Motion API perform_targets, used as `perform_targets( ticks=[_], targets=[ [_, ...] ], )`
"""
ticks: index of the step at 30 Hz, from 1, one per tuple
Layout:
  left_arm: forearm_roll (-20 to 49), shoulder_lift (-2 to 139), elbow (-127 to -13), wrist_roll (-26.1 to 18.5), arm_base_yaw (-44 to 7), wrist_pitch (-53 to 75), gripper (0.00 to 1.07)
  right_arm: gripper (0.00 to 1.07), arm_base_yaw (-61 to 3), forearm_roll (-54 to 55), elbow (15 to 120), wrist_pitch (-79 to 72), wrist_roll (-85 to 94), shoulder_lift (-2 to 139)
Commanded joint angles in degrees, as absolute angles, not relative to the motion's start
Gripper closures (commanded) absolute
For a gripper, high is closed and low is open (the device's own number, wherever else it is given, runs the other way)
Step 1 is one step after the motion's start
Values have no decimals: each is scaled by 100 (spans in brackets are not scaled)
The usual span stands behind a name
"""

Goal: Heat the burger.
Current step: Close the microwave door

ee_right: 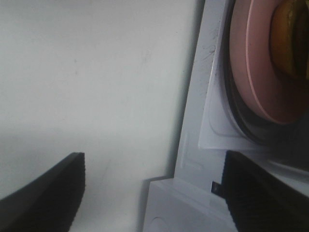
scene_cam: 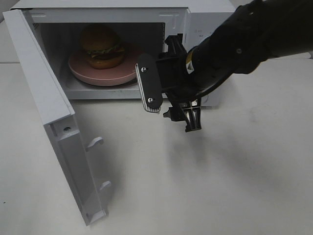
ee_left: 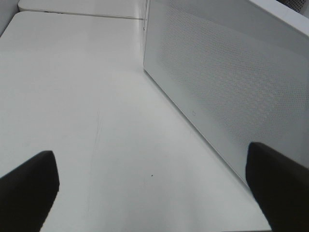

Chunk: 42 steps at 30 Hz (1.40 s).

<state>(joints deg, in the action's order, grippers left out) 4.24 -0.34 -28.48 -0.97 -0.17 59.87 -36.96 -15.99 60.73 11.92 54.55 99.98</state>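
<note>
The burger [scene_cam: 101, 46] stands on a round pink plate [scene_cam: 80, 71] inside the open white microwave [scene_cam: 205, 19]. In the right wrist view the burger [ee_right: 289, 38] and plate [ee_right: 251, 63] show at the picture's edge. My right gripper [scene_cam: 171, 103] hovers just outside the oven's front right corner, turned on its side, open and holding nothing. Its dark fingers [ee_right: 43, 193] frame the oven's sill. My left gripper [ee_left: 154, 188] is open and empty over the table beside the microwave's open door. It does not show in the high view.
The microwave door [scene_cam: 49, 98] swings wide open toward the front left, with two latch hooks [scene_cam: 95, 142] on its inner edge. White tabletop [scene_cam: 220, 186] spreads in front of and to the right of the oven.
</note>
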Motion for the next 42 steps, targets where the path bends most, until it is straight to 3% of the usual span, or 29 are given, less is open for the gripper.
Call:
perform_targets(
  ticks=[1,12,22,34,42],
  targets=[
    [470,-172,-2836,-115,11,5936,9,31,-3673,-1616,5730,1232,5002,9563],
    [470,-172,-2836,-115,11,5936,9,31,-3673,-1427,4916,1633,2773,8434],
    [470,-172,-2836,-115,11,5936,9,31,-3673,-1278,4836,3759,275,7334],
    [470,-172,-2836,-115,11,5936,9,31,-3673,-1255,4836,6343,-808,5964],
    [470,-172,-2836,-115,11,5936,9,31,-3673,-945,4836,7156,-814,4979]
  ],
)
